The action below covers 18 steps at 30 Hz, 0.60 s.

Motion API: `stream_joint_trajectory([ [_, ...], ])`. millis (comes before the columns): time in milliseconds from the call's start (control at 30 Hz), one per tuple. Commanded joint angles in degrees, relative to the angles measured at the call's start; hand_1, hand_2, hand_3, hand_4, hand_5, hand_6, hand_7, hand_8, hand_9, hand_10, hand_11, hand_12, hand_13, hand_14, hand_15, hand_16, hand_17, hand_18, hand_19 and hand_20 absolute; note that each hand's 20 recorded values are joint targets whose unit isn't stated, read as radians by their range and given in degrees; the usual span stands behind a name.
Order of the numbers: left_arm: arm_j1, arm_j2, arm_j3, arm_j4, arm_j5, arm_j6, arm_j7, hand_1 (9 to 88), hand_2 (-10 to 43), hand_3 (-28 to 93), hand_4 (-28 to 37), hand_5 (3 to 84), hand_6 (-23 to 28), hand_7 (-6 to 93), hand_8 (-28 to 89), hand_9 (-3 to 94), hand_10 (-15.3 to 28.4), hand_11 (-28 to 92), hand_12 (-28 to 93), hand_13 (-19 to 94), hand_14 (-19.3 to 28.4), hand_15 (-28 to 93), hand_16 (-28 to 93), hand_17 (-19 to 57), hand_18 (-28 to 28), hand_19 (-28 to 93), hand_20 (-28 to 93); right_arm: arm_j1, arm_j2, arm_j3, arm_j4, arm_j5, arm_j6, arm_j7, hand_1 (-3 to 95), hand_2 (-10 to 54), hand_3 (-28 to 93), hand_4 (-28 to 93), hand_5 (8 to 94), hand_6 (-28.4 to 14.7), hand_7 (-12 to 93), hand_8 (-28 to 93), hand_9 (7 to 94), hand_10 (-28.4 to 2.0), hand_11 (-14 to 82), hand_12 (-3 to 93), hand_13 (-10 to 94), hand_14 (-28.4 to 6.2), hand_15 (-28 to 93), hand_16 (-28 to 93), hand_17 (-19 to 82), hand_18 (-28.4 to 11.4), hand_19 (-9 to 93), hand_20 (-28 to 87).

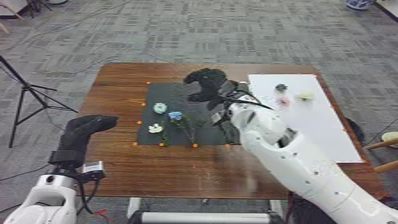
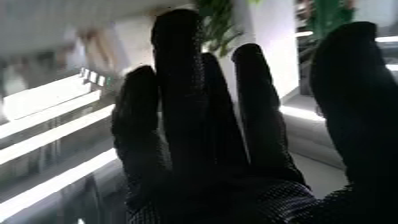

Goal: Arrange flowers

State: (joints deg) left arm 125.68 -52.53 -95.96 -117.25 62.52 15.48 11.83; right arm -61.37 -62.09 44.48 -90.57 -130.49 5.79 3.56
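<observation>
Matte black fabric covers both robot hands, its weave coarse and ribbed in the right wrist view, against the smooth, rounded white arms. On a flat, dark rectangular mat (image 1: 182,137) lie a pale blue-white flower (image 1: 160,107), a blue flower (image 1: 175,116) on a thin stem and a white flower (image 1: 155,128) with open petals. A smooth white board (image 1: 315,130) bears a small dark flower (image 1: 281,87), a pink flower (image 1: 283,101) and a cream flower (image 1: 305,96).

The right hand (image 1: 206,82) is above the far part of the mat; in the right wrist view its fingers (image 2: 182,75) are straight and slightly spread, the thumb well apart. The left hand (image 1: 87,125), fingers together and relaxed, is by the left edge of the surface.

That surface (image 1: 160,170) is brown, grained wood. Around it are grey patterned carpet (image 1: 195,35) and a black tripod (image 1: 28,90).
</observation>
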Motion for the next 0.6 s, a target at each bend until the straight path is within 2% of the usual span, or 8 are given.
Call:
stream_joint_trajectory([
  [33,2.1,-0.44,-1.07,-1.16,0.52,-0.09,-0.45,27.1,-1.5,69,-19.9,61.8,-1.6,25.0,-10,56.5,13.4,25,16,43,16.3,27,4,3.5,15.0,21,24,-0.6,10.9,5.6,4.6,-5.7,-1.4,-0.1,35.1,-9.5,73,-23,52.4,-0.3,18,-10,56.5,-12.5,7.8,15.1,68,-12.7,44,27,32,-21.2,71,49],
  [100,1.7,-0.40,-1.02,-1.15,1.57,-0.70,-0.74,26.9,-1.6,69,-19.8,62.0,-1.5,24.9,-9,56.3,13.6,25,16,43,16.5,28,3,3.1,15.1,21,24,-1.0,12.2,5.4,5.2,-8.6,-1.7,-0.5,34.4,-9.5,72,-23,53.0,-0.3,18,-10,57.4,-12.2,7.9,14.9,68,-12.6,43,28,32,-21.4,71,50],
  [233,1.1,-0.06,-1.11,-1.07,2.90,-1.16,-0.90,27.1,-1.7,69,-19.8,62.0,-1.4,24.9,-9,56.2,13.6,25,16,42,16.5,28,3,3.0,15.1,22,24,-1.3,14.3,5.2,6.1,-9.8,-3.9,0.3,33.1,-9.5,72,-24,53.8,-0.6,17,-9,57.7,-12.2,8.0,14.9,69,-12.7,43,29,32,-21.9,72,52],
  [367,2.0,-0.23,-1.53,-1.58,2.81,-0.53,-0.82,27.2,-2.0,69,-19.7,62.0,-1.3,24.8,-9,56.0,13.6,25,16,42,16.4,28,3,2.9,15.2,22,24,-0.6,15.6,5.1,7.7,-9.5,-6.2,-0.1,32.6,-9.5,71,-24,53.6,-0.7,17,-9,57.7,-12.3,8.0,15.0,69,-12.8,44,30,32,-22.2,72,53],
  [400,1.6,-0.23,-1.34,-1.35,2.79,-0.72,-0.75,27.2,-2.1,69,-19.7,62.1,-1.3,24.8,-9,55.9,13.7,25,16,42,16.4,28,3,2.9,15.2,22,24,-0.8,16.3,5.3,7.5,-9.4,-6.2,0.4,32.6,-9.5,71,-25,53.6,-0.7,17,-9,57.7,-12.3,7.9,15.0,69,-12.8,44,30,32,-22.2,72,53],
  [433,2.5,-0.50,-1.69,-1.74,2.63,-0.49,-0.82,27.2,-2.2,69,-19.7,62.1,-1.2,24.8,-9,55.9,13.7,25,16,42,16.5,28,3,2.8,15.2,22,24,-0.8,15.9,6.0,8.1,-10.0,-6.7,-0.3,32.6,-9.5,71,-25,53.7,-0.8,17,-9,57.7,-12.3,7.9,15.0,69,-12.7,44,30,32,-22.2,72,53],
  [467,2.0,-0.39,-1.40,-1.41,2.44,-0.66,-0.67,27.2,-2.2,69,-19.7,62.1,-1.2,24.7,-9,55.9,13.8,25,16,42,16.5,28,3,2.8,15.2,22,24,-0.7,16.6,5.9,8.1,-9.5,-6.4,0.3,32.7,-9.5,71,-25,53.9,-0.9,17,-9,57.7,-12.3,7.9,15.0,69,-12.6,45,30,32,-22.3,73,53],
  [600,2.0,-0.62,-1.23,-1.44,2.88,-1.22,-0.92,27.2,-2.4,69,-19.5,62.2,-1.2,24.6,-9,55.8,13.8,25,16,42,16.6,28,3,2.8,15.2,22,24,-0.7,17.3,6.8,9.5,-10.2,-7.0,0.4,33.1,-9.5,71,-25,54.3,-0.8,17,-9,57.7,-12.2,8.0,15.0,69,-12.5,46,30,32,-22.4,73,53],
])
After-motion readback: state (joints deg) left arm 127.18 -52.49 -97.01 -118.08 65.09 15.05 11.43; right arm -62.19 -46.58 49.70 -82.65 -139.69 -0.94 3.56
